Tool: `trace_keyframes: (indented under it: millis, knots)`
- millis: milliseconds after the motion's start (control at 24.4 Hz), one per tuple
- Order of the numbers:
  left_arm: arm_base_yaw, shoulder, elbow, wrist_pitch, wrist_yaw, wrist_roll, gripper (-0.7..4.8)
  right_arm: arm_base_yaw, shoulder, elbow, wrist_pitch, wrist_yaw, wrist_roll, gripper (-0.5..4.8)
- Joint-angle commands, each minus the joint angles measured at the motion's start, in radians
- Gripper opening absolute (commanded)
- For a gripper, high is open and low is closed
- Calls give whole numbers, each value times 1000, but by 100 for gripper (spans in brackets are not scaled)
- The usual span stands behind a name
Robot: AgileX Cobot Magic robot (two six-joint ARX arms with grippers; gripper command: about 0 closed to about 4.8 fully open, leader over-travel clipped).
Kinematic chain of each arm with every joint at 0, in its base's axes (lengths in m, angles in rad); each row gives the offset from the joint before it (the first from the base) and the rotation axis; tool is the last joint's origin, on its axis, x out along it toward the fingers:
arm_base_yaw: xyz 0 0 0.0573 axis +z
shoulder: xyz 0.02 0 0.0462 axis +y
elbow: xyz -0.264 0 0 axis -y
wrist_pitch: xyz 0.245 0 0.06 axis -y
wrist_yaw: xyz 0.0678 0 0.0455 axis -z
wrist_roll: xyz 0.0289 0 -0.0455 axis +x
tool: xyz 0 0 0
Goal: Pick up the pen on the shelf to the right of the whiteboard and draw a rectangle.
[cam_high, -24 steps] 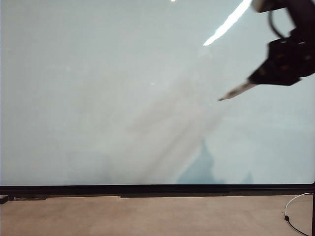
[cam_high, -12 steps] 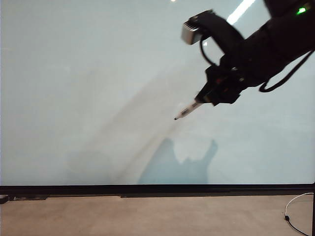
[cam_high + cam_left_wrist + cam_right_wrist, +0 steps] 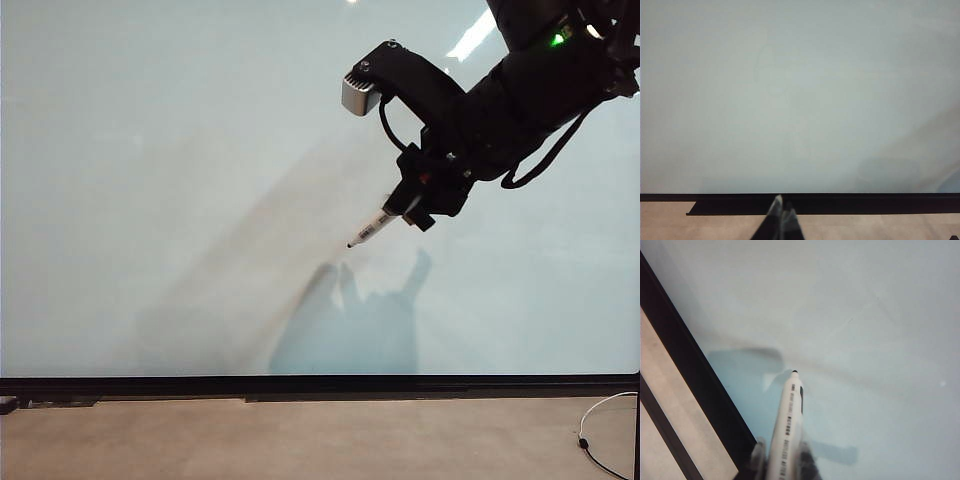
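Exterior view: right pincer [image 3: 408,207] grips the pen [image 3: 372,230], its long axis slanting down-left, tip just off the bare whiteboard [image 3: 150,150]; left pincer [image 3: 781,220], out of this view, is clenched.

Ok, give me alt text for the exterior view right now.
The black right gripper, reaching in from the upper right, is shut on a slim white-barrelled pen whose black tip points down-left at a large glossy pale whiteboard, which is unmarked.
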Motion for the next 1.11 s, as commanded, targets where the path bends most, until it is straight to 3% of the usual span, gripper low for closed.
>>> trace_keyframes:
  millis: [41,1108]
  knots:
    - [0,1,3,6,4,4,-4,-1,8,9,5,5,-28,-3]
    - [0,1,3,6,3,4,-4,-39,-16,9,9,-55,-5,-3]
